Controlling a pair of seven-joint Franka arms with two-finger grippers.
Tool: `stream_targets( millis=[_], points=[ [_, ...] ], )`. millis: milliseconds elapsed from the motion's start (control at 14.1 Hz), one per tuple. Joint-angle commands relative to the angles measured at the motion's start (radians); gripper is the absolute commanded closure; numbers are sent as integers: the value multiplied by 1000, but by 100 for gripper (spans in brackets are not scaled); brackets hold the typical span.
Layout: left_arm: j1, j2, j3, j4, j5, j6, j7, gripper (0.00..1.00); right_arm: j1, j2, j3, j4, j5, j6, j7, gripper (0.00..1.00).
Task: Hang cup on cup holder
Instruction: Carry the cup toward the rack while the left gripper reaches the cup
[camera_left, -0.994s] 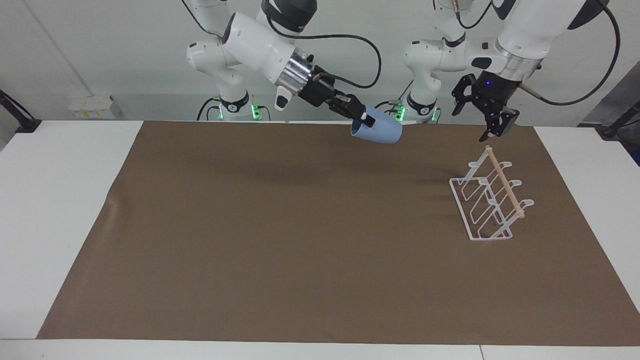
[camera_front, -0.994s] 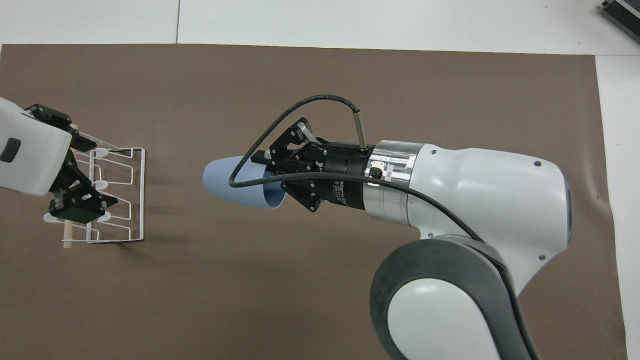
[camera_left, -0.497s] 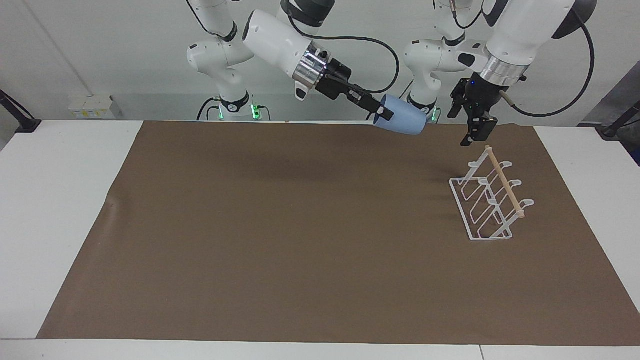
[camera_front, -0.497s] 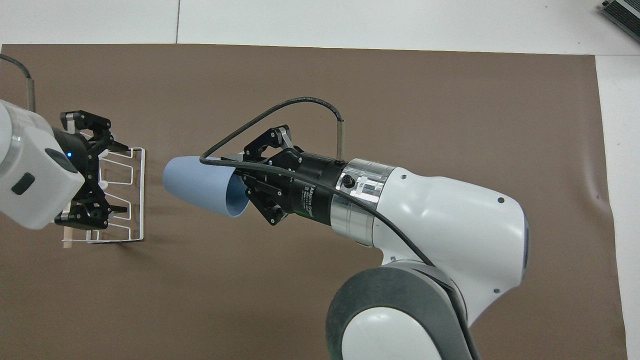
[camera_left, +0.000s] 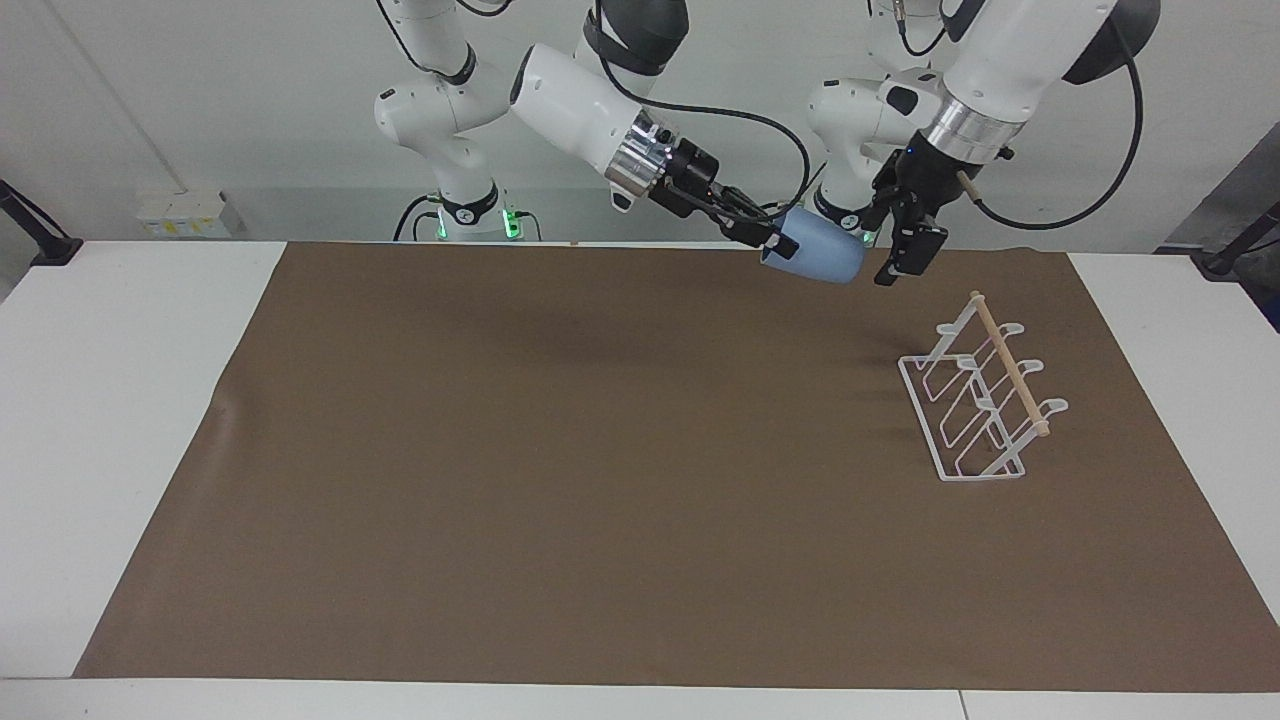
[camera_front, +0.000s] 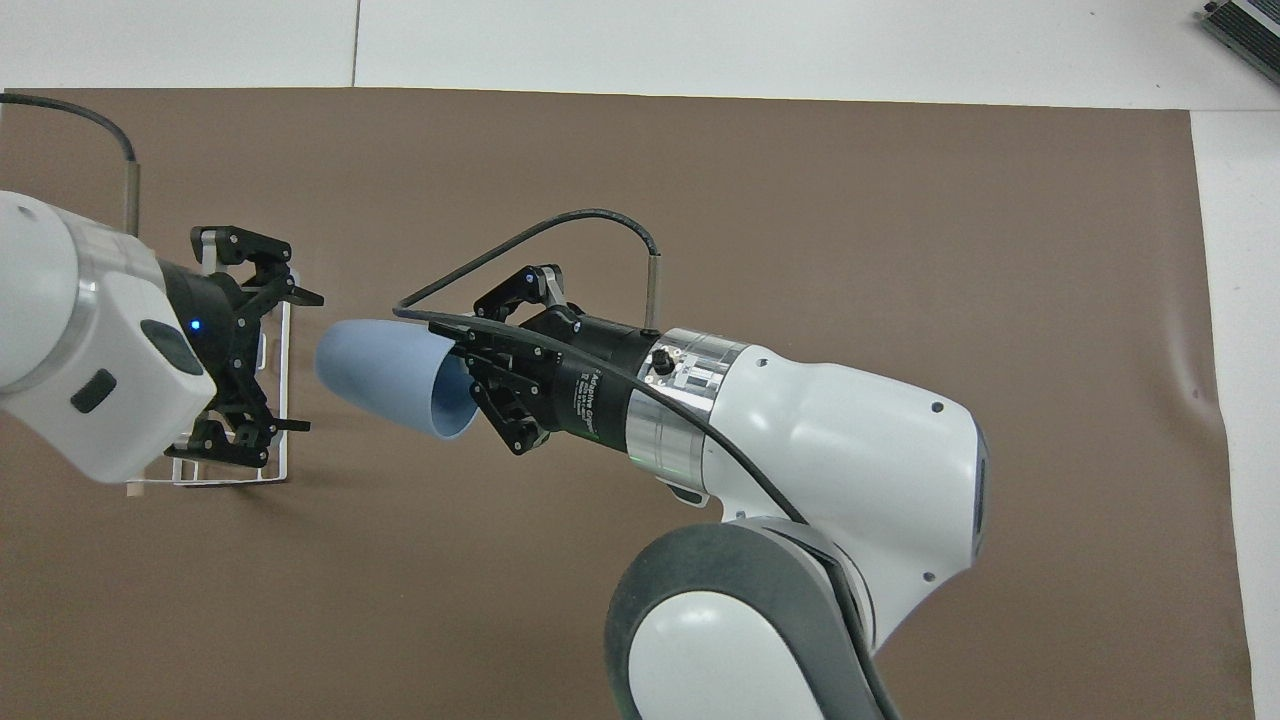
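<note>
The right gripper (camera_left: 775, 241) is clamped on the rim of the cup (camera_left: 818, 257), held sideways in the air. The left gripper (camera_front: 300, 360) (fingers spread wide) faces its base at nine o'clock overhead, over the cup holder (camera_left: 980, 400) on the brown mat (camera_left: 560, 480).

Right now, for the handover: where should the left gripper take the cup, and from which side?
Probably the closed, tapered base end of the cup. The right gripper is clamped on the rim, and the cup lies sideways in the air, base pointing at the open left gripper. Come straight on from the cup holder's side, jaws straddling the base.
</note>
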Motion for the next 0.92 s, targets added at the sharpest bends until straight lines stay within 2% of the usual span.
stream_targets(
  millis=[0, 355, 710, 781, 852],
  points=[
    [-23, -31, 12, -42, -22, 37, 9, 0, 6, 9, -1, -2, 31, 22, 17, 100],
    [-63, -92, 11, -186, -25, 181, -11, 0, 6, 12, -3, -2, 31, 22, 63, 100],
    [-96, -97, 3, -193, -34, 185, -42, 0, 6, 12, -3, -2, 30, 23, 95, 100],
    [-106, -97, 3, -193, -40, 186, -42, 10, 4, 15, -3, -2, 31, 23, 110, 100],
    [-106, -97, 3, -193, -41, 188, -48, 55, 4, 17, -3, -2, 31, 23, 127, 100]
  ],
)
